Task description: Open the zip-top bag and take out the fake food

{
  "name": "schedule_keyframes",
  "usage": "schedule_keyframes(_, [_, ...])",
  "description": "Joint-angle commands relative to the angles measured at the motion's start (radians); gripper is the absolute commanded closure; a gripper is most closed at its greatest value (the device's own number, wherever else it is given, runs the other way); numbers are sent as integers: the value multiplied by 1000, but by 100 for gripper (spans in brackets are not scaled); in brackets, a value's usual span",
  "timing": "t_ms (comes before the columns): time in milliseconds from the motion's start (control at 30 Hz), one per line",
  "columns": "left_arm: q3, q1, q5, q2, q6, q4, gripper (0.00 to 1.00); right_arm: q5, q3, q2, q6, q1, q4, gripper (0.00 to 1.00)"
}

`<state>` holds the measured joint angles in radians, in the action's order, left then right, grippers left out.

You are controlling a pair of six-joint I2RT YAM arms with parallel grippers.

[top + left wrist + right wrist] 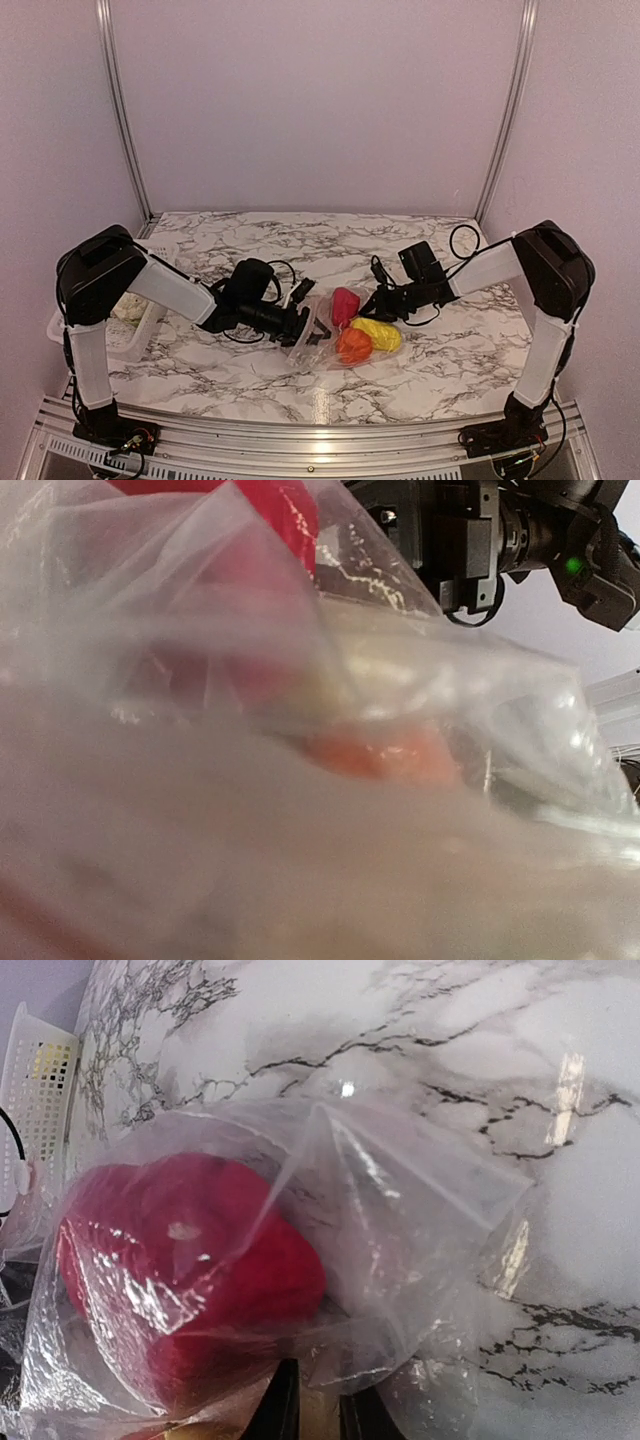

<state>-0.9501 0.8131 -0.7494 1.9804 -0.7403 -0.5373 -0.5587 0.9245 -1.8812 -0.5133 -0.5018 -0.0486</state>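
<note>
The clear zip-top bag (335, 340) lies crumpled on the marble table between my two arms. Inside it are a pink-red piece (345, 304), a yellow piece (379, 333) and an orange-red round fruit (354, 346). My left gripper (312, 315) is at the bag's left edge, its fingers spread apart. Blurred bag film (300, 840) fills the left wrist view and hides those fingers, with the orange fruit (390, 755) behind it. My right gripper (372, 308) is at the bag's far right side. Its dark tips (320, 1405) stand close together with film between them, beside the red piece (190, 1260).
A white lattice basket (140, 345) stands at the table's left edge under my left arm, with something white in it; its wall (40, 1090) also shows in the right wrist view. Black cables loop behind both grippers. Bare marble (450, 370) lies to the front right.
</note>
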Motion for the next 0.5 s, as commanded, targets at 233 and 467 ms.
schedule_keyframes(233, [137, 3, 107, -18, -104, -144, 55, -61, -39, 252, 90, 110, 212, 54])
schedule_keyframes(467, [126, 9, 190, -31, -101, -120, 65, -107, -67, 356, 111, 78, 261, 52])
